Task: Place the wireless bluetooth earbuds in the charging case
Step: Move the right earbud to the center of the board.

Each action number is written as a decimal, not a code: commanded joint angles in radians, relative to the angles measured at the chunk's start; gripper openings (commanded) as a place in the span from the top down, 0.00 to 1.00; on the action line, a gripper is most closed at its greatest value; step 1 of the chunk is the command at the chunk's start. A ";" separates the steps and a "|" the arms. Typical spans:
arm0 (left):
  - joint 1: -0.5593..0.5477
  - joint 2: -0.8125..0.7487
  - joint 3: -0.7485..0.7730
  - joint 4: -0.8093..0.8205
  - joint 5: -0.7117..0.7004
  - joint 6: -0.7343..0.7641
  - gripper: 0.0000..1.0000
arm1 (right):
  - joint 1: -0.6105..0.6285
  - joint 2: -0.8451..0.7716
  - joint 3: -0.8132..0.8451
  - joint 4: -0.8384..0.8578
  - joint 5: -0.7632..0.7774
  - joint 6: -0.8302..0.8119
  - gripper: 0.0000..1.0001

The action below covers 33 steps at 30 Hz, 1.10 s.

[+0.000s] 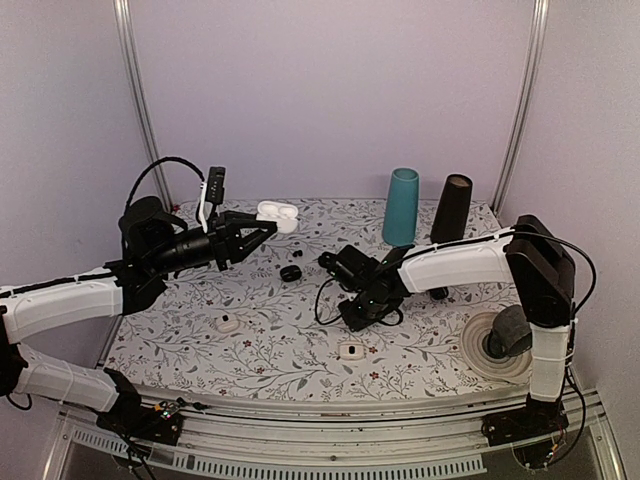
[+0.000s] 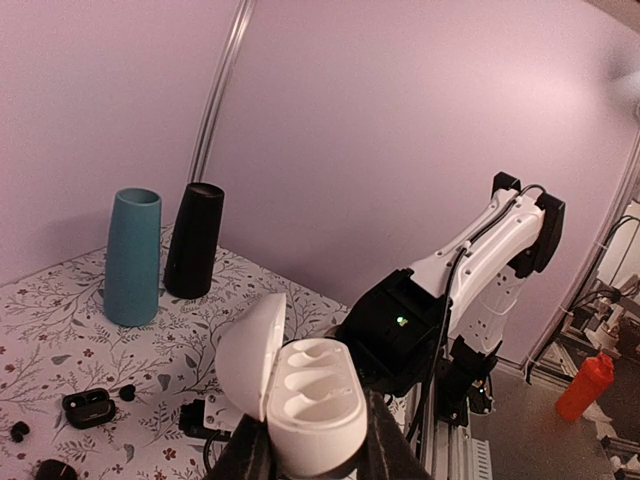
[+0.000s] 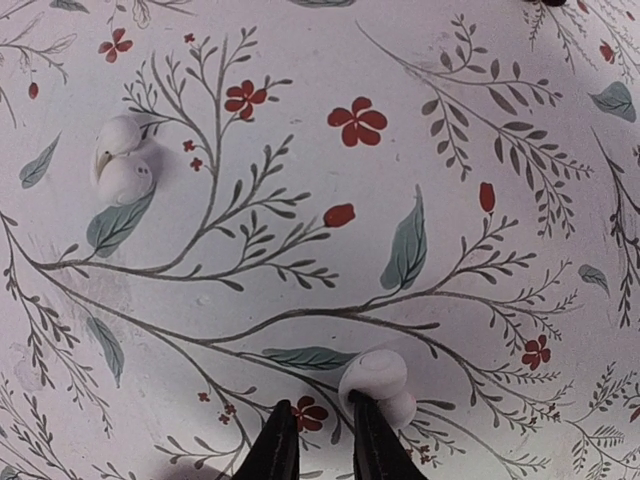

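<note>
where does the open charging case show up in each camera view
Top external: the case sits left of centre, lid open, in the left gripper.
Left wrist: the case is bottom centre, between that gripper's fingers.
Right wrist: not in view.
Shared landmark: the teal cup.

White shell segments are joined by black joint housings on both arms; black cables are looped along the links; a small green light is seen on the right arm (image 2: 470, 280) wrist housing.
</note>
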<state>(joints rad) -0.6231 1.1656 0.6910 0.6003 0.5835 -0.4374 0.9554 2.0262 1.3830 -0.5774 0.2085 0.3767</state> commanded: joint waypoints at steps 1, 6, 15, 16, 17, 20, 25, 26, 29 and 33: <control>0.011 0.001 0.030 0.012 0.004 0.002 1.00 | -0.006 -0.002 0.028 -0.010 0.035 -0.010 0.79; 0.011 -0.002 0.028 0.008 0.004 0.003 1.00 | -0.009 0.001 0.027 -0.007 0.037 -0.015 0.78; 0.011 0.001 0.036 0.006 0.007 0.003 1.00 | -0.028 0.009 0.011 0.012 0.041 -0.014 0.78; 0.011 0.002 0.036 0.005 0.007 0.003 1.00 | -0.030 0.010 0.011 0.011 0.041 -0.015 0.78; 0.011 0.001 0.037 0.005 0.007 0.003 1.00 | -0.030 0.012 0.010 0.013 0.041 -0.015 0.78; 0.011 0.002 0.038 0.003 0.007 0.004 1.00 | -0.037 0.018 0.008 0.018 0.040 -0.016 0.78; 0.011 0.003 0.041 0.001 0.009 0.003 1.00 | -0.045 0.021 0.005 0.027 0.053 -0.016 0.78; 0.011 0.002 0.042 0.001 0.010 0.003 1.00 | -0.046 0.022 0.005 0.029 0.057 -0.015 0.78; 0.011 0.005 0.044 0.001 0.012 0.003 1.00 | -0.052 0.024 0.005 0.031 0.059 -0.016 0.78; 0.011 0.006 0.044 -0.001 0.013 0.002 1.00 | -0.058 0.029 0.005 0.037 0.056 -0.017 0.79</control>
<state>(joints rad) -0.6231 1.1660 0.7044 0.5987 0.5888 -0.4374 0.9081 2.0270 1.3830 -0.5579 0.2497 0.3683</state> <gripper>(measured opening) 0.224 0.215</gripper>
